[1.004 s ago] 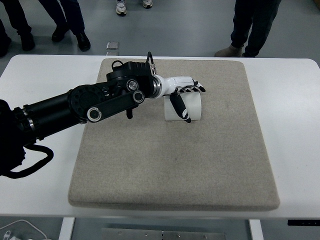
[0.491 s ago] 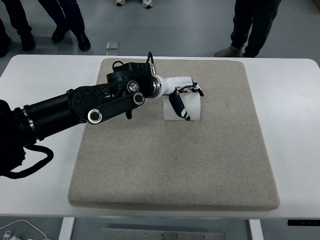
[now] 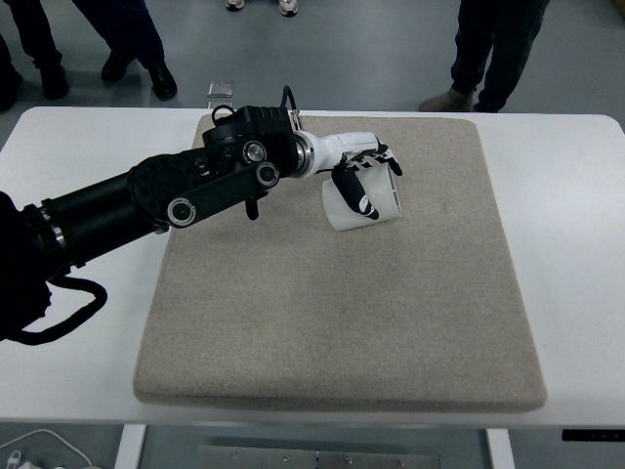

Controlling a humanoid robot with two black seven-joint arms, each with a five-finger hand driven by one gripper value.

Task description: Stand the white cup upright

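A white cup (image 3: 363, 202) is tilted over the far middle of the grey felt mat (image 3: 342, 293), its open end facing right and slightly up. My left hand (image 3: 363, 176), white with black finger joints, is shut on the cup, with fingers over its top and the thumb down its near side. The black left arm (image 3: 166, 200) reaches in from the left edge. My right arm does not show.
The mat lies on a white table (image 3: 566, 215). Legs and shoes of several people (image 3: 488, 49) stand on the floor beyond the table's far edge. A small grey floor plate (image 3: 220, 90) lies behind the table.
The cup has gone from lying on its side to tilted, its right end raised in my left hand. The hand has turned and lifted a little.
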